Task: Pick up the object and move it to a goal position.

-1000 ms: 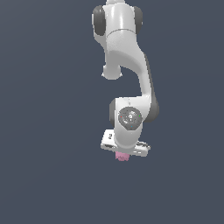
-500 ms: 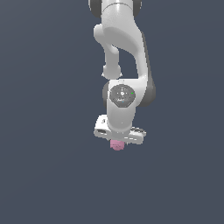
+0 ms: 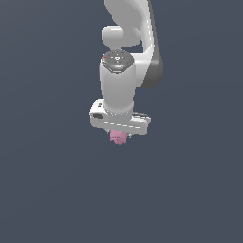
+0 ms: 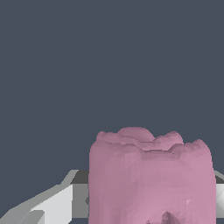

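The white robot arm's hand (image 3: 118,135) points straight down, pinching the small pink, lumpy, ridged cube-shaped object (image 3: 118,137) between its fingers, so the object (image 4: 151,175) hangs just beneath the hand against the plain dark grey background.

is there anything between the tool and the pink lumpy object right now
No. The pink lumpy object sits right under the tool, between its fingers, with nothing visible in between. The wrist view shows it filling the space by a finger. No goal marker is visible, so that path cannot be judged.
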`<state>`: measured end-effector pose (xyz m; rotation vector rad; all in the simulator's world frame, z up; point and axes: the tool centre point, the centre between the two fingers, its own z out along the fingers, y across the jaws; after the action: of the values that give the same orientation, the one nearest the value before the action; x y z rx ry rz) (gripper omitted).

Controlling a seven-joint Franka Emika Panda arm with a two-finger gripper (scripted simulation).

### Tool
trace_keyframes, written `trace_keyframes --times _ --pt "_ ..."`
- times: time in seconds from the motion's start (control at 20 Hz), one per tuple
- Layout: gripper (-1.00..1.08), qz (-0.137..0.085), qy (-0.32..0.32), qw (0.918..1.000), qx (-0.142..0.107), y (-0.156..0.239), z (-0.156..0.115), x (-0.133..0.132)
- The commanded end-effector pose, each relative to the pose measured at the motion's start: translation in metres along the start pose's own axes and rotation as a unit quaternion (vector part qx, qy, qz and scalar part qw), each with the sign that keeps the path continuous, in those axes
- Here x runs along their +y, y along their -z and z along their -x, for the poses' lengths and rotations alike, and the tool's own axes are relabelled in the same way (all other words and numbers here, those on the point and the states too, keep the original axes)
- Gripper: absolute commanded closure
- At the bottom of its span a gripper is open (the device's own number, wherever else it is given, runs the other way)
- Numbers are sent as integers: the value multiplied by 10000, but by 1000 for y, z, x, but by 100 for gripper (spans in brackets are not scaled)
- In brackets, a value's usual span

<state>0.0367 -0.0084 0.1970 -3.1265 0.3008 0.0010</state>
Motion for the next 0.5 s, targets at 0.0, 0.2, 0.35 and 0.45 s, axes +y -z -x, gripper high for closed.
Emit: trace_keyframes --times 0.0,0.2,0.35,0.45 --pt "108 -2 0 10000 2 22 11 12" --pt "108 -5 -1 10000 1 59 28 31" --pt "108 -9 -1 10000 1 88 42 47" --pt "108 -9 -1 10000 1 109 51 58"
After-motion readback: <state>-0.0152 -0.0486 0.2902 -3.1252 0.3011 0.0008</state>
